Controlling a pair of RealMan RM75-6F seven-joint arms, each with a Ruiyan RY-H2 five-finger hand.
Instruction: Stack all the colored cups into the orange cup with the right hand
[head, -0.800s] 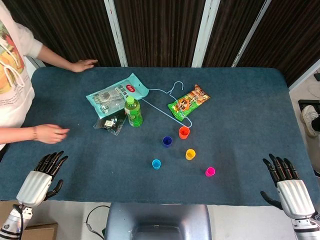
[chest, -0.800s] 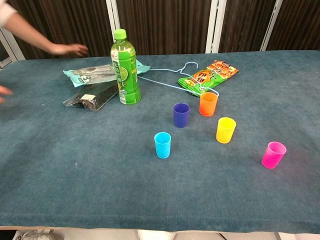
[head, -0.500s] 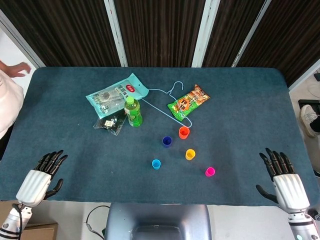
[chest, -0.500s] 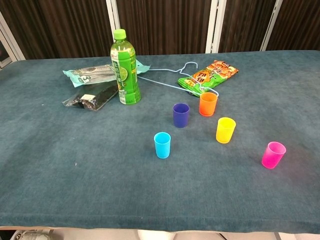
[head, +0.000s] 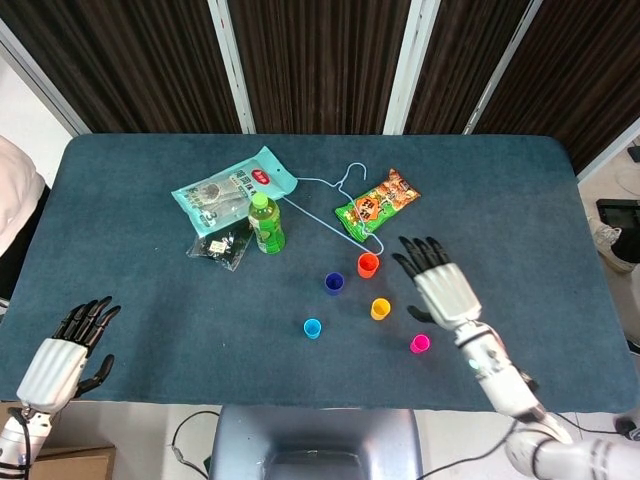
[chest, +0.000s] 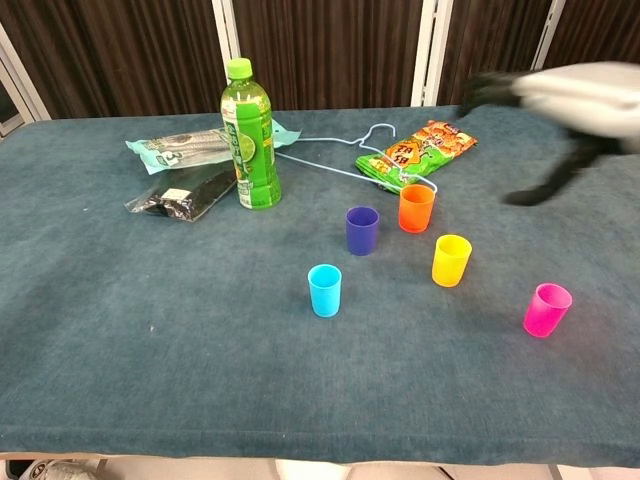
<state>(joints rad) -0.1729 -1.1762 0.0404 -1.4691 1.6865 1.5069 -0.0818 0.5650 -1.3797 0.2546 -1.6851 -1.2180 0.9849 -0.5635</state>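
Several small cups stand upright and apart near the table's middle: orange cup, dark blue cup, yellow cup, light blue cup and pink cup. My right hand hovers open, fingers spread, above the table right of the orange and yellow cups, holding nothing. It is blurred in the chest view. My left hand is open off the near left table edge.
A green bottle stands left of the cups, beside a teal packet and a black packet. A snack bag and a wire hanger lie behind the orange cup. A person's white sleeve shows at far left.
My right hand has swung in from the near right edge to above the table beside the cups. The person's arms have withdrawn from the table. My left hand has barely moved.
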